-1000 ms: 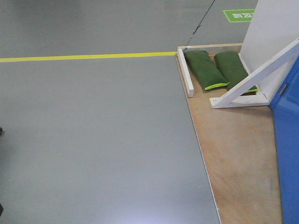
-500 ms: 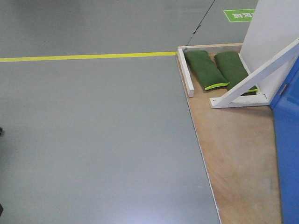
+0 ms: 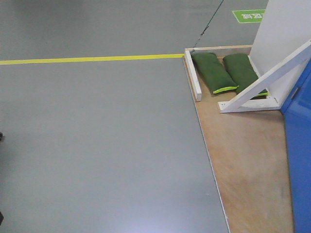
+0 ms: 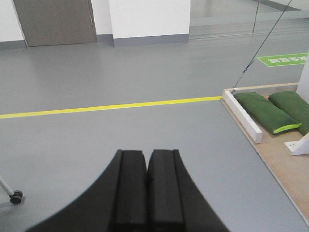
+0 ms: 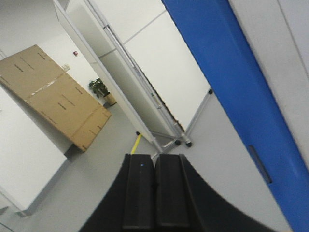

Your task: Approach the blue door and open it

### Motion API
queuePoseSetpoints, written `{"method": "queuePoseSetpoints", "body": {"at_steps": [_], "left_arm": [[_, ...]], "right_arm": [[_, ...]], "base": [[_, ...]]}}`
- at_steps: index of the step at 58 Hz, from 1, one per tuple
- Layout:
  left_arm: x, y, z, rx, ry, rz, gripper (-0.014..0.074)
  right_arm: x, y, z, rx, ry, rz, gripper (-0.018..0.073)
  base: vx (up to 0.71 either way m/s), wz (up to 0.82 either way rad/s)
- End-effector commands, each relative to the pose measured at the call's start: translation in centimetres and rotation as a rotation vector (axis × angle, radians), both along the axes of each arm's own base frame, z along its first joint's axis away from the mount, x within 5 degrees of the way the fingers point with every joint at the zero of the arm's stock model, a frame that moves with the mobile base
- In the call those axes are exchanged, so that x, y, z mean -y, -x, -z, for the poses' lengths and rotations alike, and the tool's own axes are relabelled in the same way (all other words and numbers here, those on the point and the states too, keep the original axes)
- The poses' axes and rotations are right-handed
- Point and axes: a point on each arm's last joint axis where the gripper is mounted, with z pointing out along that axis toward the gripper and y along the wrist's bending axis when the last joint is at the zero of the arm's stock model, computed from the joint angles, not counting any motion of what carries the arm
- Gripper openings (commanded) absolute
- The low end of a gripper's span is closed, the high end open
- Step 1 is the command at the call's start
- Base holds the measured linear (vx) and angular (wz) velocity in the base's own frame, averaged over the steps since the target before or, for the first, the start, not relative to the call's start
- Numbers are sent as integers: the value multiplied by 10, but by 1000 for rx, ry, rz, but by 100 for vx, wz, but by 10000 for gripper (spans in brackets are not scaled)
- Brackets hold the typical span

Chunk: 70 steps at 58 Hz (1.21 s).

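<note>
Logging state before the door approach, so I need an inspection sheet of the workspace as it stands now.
Surface: grey floor; plywood base on the right.
Job's things: blue door at the right edge of the front view; its handle is not in view.
Clutter: two green sandbags lying on the base, with a white brace crossing in front of one.
Grippers: left pincer and right pincer are both shut and hold nothing.
Cables: thin dark cable running down to the base's far corner.
Surroundings: yellow floor line, green floor sign, cardboard boxes, wheeled white partition, potted plant.
</note>
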Motion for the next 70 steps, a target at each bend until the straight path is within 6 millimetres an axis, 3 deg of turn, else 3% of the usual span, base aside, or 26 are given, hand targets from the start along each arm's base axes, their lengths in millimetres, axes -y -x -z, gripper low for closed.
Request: {"method": "queuePoseSetpoints", "body": {"at_steps": [1, 9, 27, 43, 52, 70], "left_arm": [[1, 1, -17, 123, 9, 11, 73], [1, 1, -17, 123, 9, 11, 73], [1, 1, -17, 123, 9, 11, 73], [1, 1, -17, 123, 9, 11, 73], [1, 1, -17, 123, 9, 11, 73], [1, 1, -17, 123, 9, 11, 73]], "right_arm": [[-22, -1, -36, -30, 135, 21, 12], [-30, -9, -37, -65, 114, -22, 12], [-70, -20, -56, -1, 28, -208, 12], [-121, -23, -84, 45, 40, -343, 12], [-150, -41, -91, 60, 3, -506, 12], [-188, -76, -101, 79, 25, -696, 12]], "base": [[0, 0], [0, 0], [0, 0], [0, 0], [0, 0], [0, 0]]}}
